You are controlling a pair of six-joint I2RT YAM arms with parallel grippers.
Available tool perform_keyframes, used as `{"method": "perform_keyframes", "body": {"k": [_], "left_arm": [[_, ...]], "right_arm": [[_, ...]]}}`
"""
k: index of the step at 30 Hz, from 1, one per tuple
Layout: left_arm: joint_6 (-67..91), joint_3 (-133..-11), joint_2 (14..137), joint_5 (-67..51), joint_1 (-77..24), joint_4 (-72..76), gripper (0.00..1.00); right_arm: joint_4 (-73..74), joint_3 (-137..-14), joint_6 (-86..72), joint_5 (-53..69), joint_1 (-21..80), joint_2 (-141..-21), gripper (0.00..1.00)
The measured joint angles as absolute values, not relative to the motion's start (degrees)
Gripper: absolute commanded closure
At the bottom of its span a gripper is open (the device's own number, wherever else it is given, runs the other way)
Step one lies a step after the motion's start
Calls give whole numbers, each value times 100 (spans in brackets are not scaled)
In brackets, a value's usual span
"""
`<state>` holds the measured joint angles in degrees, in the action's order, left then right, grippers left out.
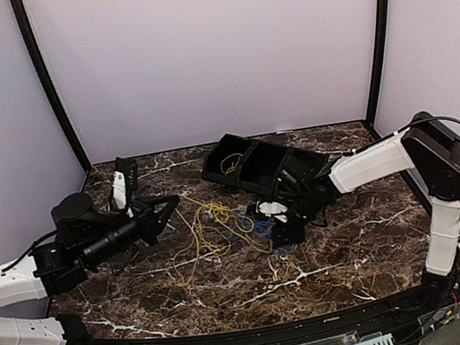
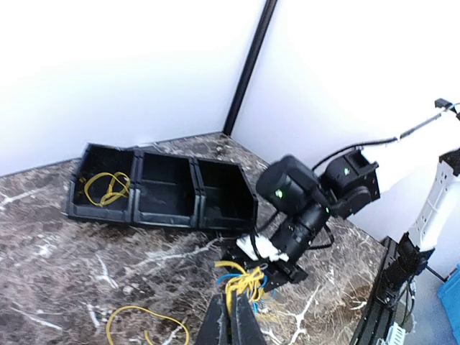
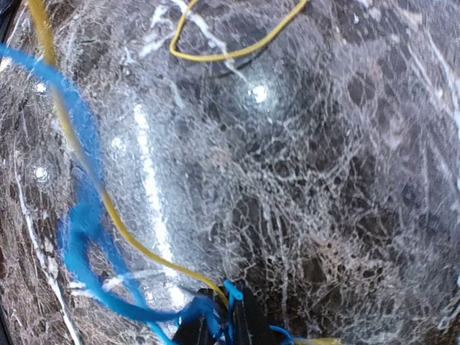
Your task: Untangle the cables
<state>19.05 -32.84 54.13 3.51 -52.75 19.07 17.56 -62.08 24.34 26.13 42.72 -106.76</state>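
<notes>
The yellow cable [image 1: 206,226] lies in loose loops at the table's middle, tangled with the blue cable [image 1: 261,229] on its right. My left gripper [image 1: 174,207] is shut on a yellow strand at the tangle's left side. In the left wrist view its closed fingers [image 2: 233,323] pinch the yellow bunch [image 2: 248,282], with blue loops [image 2: 264,286] behind. My right gripper [image 1: 278,228] is low over the blue cable. In the right wrist view it [image 3: 224,327] is part open at the blue cable [image 3: 80,223], and a yellow strand [image 3: 108,208] runs into the jaws too.
A black three-compartment tray [image 1: 295,166] stands behind the tangle, with a small yellow wire [image 1: 231,165] in its left compartment. A loose yellow loop [image 2: 144,316] lies on the marble.
</notes>
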Motion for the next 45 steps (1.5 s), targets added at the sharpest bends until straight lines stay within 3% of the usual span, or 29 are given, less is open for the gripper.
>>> {"method": "perform_keyframes", "body": {"k": [5, 10, 18, 22, 28, 38, 40, 45], "left_arm": [[1542, -4163, 4764, 939, -5260, 1002, 100], [1380, -4709, 4853, 1031, -5260, 421, 100], [1376, -4770, 5485, 344, -5260, 248, 100], [1437, -4388, 5865, -211, -5260, 532, 100], [1566, -3795, 6777, -845, -5260, 1240, 100], [1828, -3597, 7100, -1398, -5269, 2217, 100], [1876, -3594, 7052, -1433, -5280, 2265, 100], [1959, -3594, 6757, -1428, -5376, 2272, 100]], "right_arm": [[1848, -6202, 2427, 2571, 4200, -10798, 95], [1874, -6202, 2438, 2569, 4193, -10781, 89], [2504, -6184, 2783, 2773, 4167, -10009, 40], [2816, -6237, 3107, 3006, 4156, -9159, 31], [2993, -6702, 3295, 3330, 4169, -8906, 31], [2276, -7048, 3011, 3612, 4908, -9942, 34], [2073, -7194, 2908, 3688, 5061, -10108, 39], [1367, -7511, 2305, 4045, 5196, -10333, 69]]}}
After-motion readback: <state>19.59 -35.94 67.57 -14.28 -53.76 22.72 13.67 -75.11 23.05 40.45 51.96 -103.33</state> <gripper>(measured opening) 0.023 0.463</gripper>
